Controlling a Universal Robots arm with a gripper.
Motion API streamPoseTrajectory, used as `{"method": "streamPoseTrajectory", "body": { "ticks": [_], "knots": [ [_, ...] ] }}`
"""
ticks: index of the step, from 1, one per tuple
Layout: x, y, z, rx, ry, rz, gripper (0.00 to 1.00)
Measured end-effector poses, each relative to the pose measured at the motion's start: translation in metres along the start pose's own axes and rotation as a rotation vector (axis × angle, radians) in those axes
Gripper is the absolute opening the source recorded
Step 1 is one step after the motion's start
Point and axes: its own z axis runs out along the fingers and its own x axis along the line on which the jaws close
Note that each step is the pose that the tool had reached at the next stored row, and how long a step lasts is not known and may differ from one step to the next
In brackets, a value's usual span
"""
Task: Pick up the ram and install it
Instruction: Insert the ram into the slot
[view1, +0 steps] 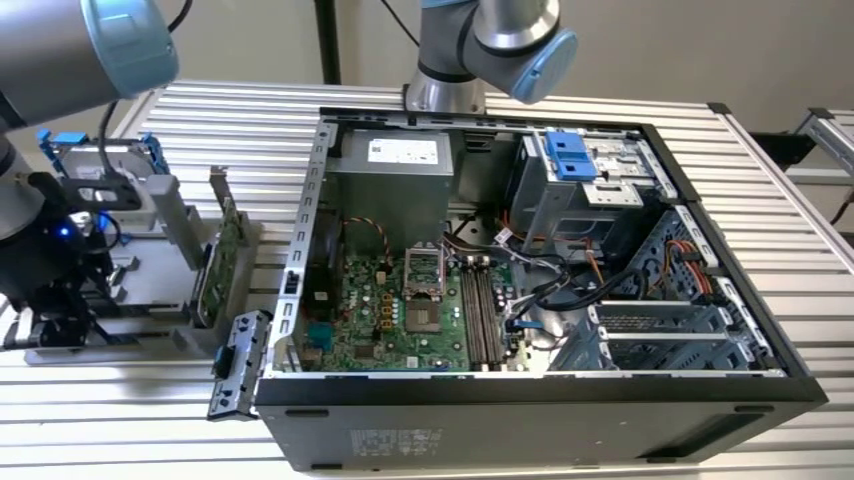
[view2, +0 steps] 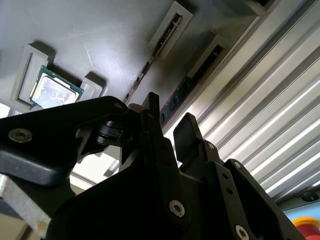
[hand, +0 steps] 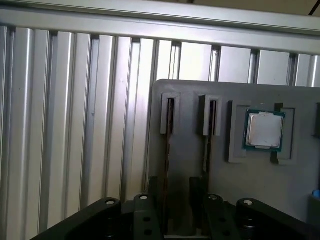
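While partly open, tool beside the ram.

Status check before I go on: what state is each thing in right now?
gripper: open, empty, over the tray
ram: on edge in a tray slot, not gripped
second ram stick: on edge in the neighbouring slot
processor: flat in its tray pocket
computer case: side open
motherboard ram slots: look empty
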Motion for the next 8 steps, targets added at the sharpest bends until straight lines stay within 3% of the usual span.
{"method": "streamPoseTrajectory", "body": {
  "ticks": [8],
  "knots": [
    [0.0026, 0.0001, 0.0085, 0.0001, -0.0001, 0.0, 1.0]
  ]
}}
